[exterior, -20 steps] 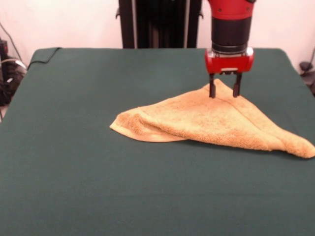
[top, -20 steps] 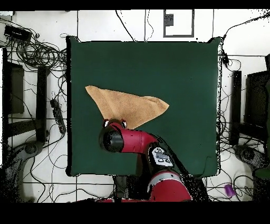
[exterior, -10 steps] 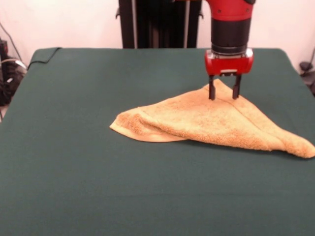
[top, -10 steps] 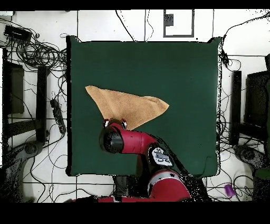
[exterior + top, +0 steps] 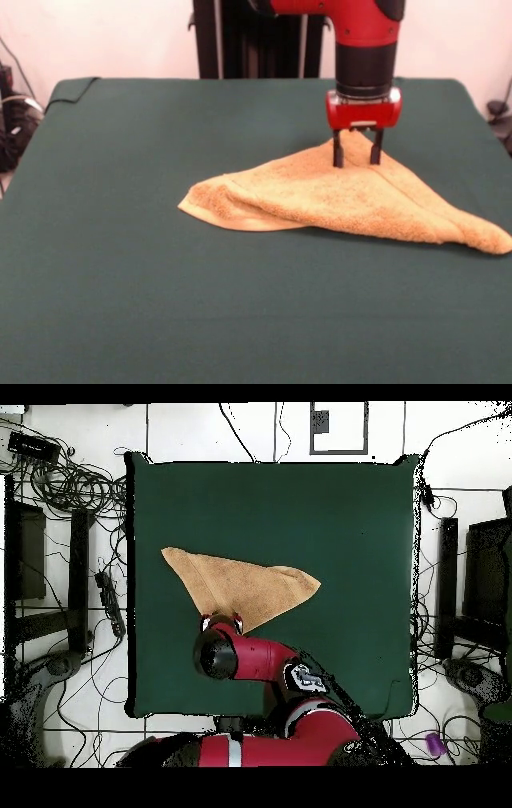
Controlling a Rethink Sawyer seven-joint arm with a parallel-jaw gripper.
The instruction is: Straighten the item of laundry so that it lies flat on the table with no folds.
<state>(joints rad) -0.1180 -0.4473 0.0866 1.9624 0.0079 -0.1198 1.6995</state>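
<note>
The towel [image 5: 352, 198] lay folded into a rough triangle on the dark green worktop [image 5: 160, 304], one layer doubled over another, so that the lower layer was mostly covered and only its edge showed along the near left side in the front view. No label could be made out, but a border band showed near the towel's edge in both views. In the front view the towel's long point reached the right edge of the picture, its blunt rounded corner lay toward the middle of the worktop, and its third corner rose slightly at the far side beneath the hand [image 5: 355, 158]. In the overhead view the towel [image 5: 240, 586] occupied the left-centre part of the worktop [image 5: 340, 514], and the red arm's wrist covered the towel corner nearest the robot, together with the fingertips. The arm [image 5: 366, 48] descended vertically from the top of the front view, its upper part cut off by the frame. The hand pointed straight down, its two dark fingers [image 5: 338, 150] set apart with a clear gap between them, straddling the raised far corner of the towel. The fingertips stood at the fabric's surface, and whether they pressed into it could not be determined. Nothing was gripped between them.
</note>
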